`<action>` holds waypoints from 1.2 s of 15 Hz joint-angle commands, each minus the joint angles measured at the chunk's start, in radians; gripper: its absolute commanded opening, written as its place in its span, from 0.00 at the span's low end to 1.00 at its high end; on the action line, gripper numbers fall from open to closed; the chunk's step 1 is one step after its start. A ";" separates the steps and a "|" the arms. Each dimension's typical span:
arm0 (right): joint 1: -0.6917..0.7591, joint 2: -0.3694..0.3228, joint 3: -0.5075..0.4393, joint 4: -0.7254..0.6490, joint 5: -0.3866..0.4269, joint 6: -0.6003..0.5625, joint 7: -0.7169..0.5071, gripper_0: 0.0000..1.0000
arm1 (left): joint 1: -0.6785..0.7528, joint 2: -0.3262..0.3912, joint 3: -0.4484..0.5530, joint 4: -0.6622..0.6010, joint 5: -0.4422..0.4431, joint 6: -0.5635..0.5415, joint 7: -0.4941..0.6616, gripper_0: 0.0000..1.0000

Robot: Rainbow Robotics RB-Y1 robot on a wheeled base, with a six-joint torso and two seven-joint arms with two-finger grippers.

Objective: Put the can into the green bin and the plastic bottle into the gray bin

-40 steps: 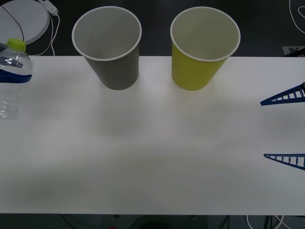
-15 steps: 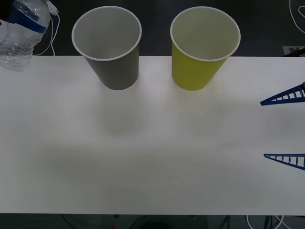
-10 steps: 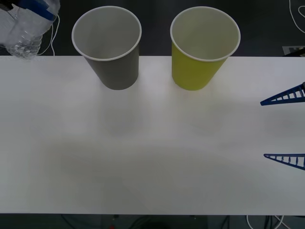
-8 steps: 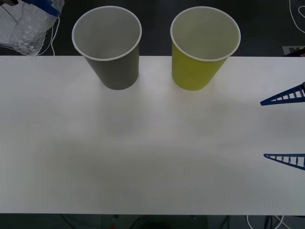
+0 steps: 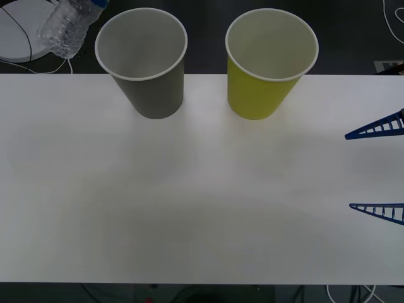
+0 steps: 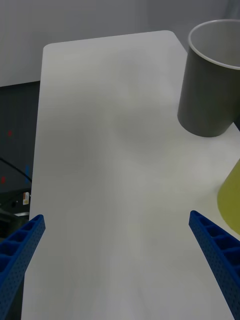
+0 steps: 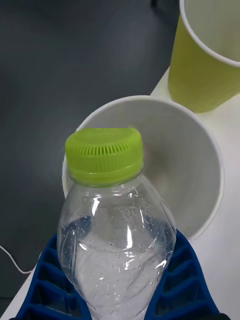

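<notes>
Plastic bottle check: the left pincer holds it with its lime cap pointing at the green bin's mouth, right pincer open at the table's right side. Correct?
Not quite. In the left wrist view the left pincer holds the plastic bottle with its cap over the gray bin, not the green bin. The right pincer is open at the table's right side.

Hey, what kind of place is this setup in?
Probably a robot lab test bench: a plain white table holding only a dark gray paper cup and a yellow-green paper cup, with loose cables on the dark floor behind.

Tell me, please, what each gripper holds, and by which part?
The left gripper clamps the clear ribbed plastic bottle around its body below the lime-green cap; the right gripper holds nothing.
</notes>
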 commanded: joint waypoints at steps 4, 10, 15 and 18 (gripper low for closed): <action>0.000 0.000 0.000 0.000 0.000 0.000 0.000 1.00 | -0.081 -0.082 -0.029 0.103 -0.039 0.000 -0.017 0.00; 0.000 0.000 0.000 0.000 0.000 0.000 0.000 1.00 | -0.277 -0.160 -0.190 0.313 -0.054 0.000 -0.020 0.00; 0.000 0.000 0.000 0.000 0.000 0.000 0.000 1.00 | -0.343 -0.228 -0.190 0.453 -0.088 0.000 -0.046 0.00; 0.000 0.000 0.000 0.000 0.000 0.000 0.000 1.00 | -0.376 -0.261 -0.190 0.519 -0.109 0.000 -0.060 0.00</action>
